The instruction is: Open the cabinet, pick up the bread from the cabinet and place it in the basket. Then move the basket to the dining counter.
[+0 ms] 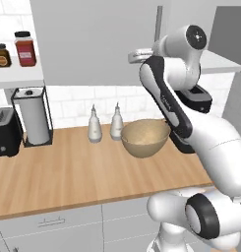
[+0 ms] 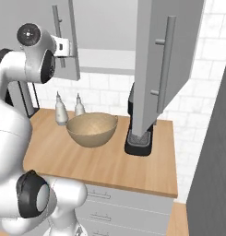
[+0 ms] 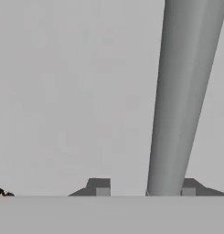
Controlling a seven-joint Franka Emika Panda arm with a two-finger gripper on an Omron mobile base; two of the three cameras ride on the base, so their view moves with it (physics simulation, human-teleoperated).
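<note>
The cabinet (image 1: 92, 39) hangs above the worktop. Its right door (image 2: 151, 69) is swung wide open; the left door (image 2: 36, 14) carries a long vertical bar handle (image 2: 56, 27). My gripper (image 2: 66, 46) is raised to that handle (image 1: 159, 24). In the hand view the handle (image 3: 177, 100) runs between my fingertips (image 3: 98, 187), close to the right one, with a gap on the left. The jaws stand apart. The tan basket (image 1: 144, 138) sits on the wood worktop (image 2: 91, 129). The bread is hidden. The dining counter is out of view.
Two white bottles (image 1: 95, 125) (image 1: 116, 123) stand behind the basket. A paper towel holder (image 1: 32, 118) and a black toaster (image 1: 5, 130) are at the left, jars (image 1: 25, 49) on a shelf above. A black coffee machine (image 2: 138, 138) stands under the open door.
</note>
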